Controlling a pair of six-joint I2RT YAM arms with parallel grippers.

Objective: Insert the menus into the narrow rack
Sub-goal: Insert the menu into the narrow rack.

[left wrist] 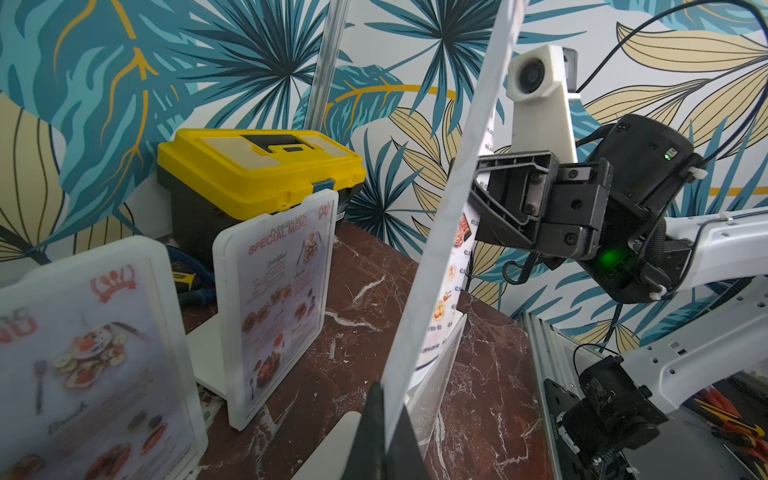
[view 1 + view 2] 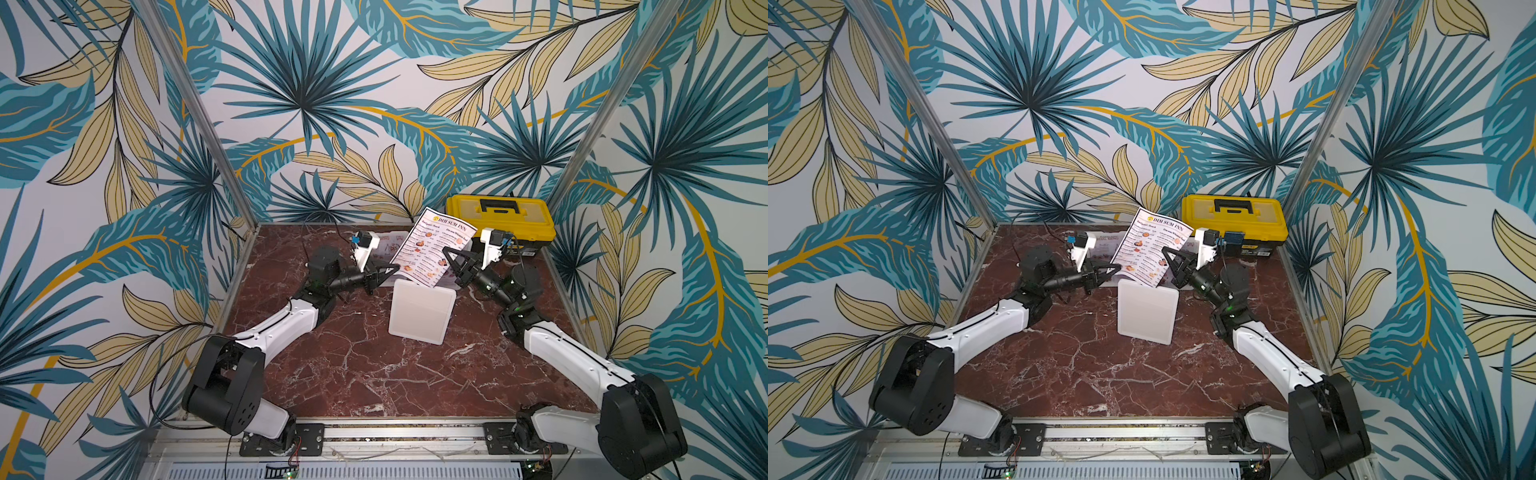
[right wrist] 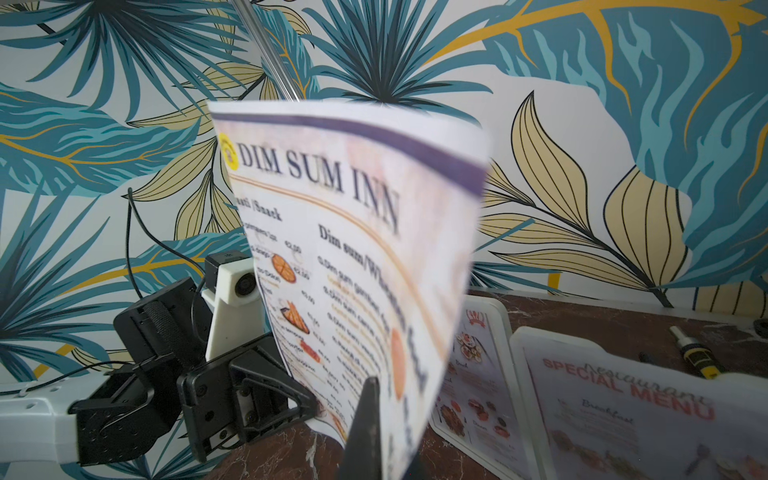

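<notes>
DIM SUM INN menu [image 2: 432, 245]: was held upright, lower edge at slot of front rack [image 2: 419, 313]. Side edges were pinched by left gripper [image 2: 394, 270] & right gripper [image 2: 447, 251]. Step, prob.: insertion begun. Next: sheet to be lowered straight, kept taut.

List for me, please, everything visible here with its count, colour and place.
Dim Sum menu: one, white, upright over middle rack
Special Menus: two, red-titled, in rear racks
Racks: three, white; one mid-table, two behind it
Toolbox: one, yellow and black, back right
Screwdriver: one, yellow-black, table, behind racks
Table: one, red-brown marble, under all
Left gripper: one, black, shut on Dim Sum menu
Right gripper: one, black, shut on same menu
</notes>
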